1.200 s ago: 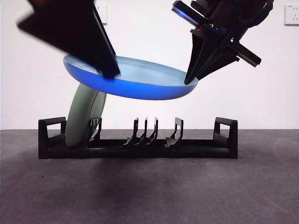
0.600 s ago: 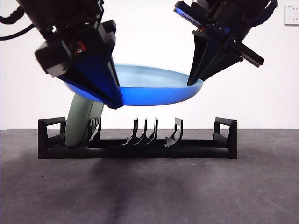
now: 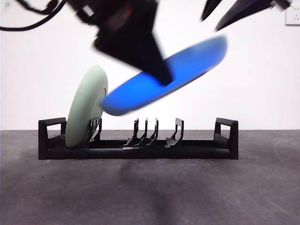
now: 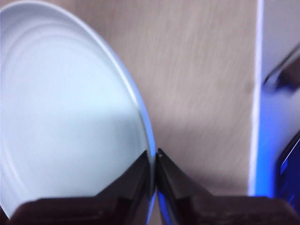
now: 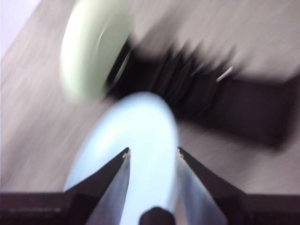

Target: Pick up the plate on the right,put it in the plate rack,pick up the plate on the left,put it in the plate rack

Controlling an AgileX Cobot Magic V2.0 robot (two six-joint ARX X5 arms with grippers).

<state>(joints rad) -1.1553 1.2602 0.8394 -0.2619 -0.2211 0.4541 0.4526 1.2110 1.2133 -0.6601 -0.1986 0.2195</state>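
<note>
**Blue plate tilted in the air above the rack**

The blue plate point(image 3: 164, 79) hangs slanted over the plate rack point(image 3: 138, 140), low edge toward the green plate point(image 3: 86, 112), high edge up under the right gripper point(image 3: 220, 11). The left gripper point(image 4: 153, 157) has its jaws pinched narrow on the blue plate's rim, one on each face (front view shows it as the big dark wedge at the plate's middle). The right gripper point(image 5: 151, 155) has its jaws parted wide, the plate's pale face between them but untouched; in the front view its tips sit just above the plate's raised edge. The green plate stands nearly upright in the rack's end slot by one looped handle. The rack rests on the dark table point(image 3: 150, 187). Much motion blur.
</note>
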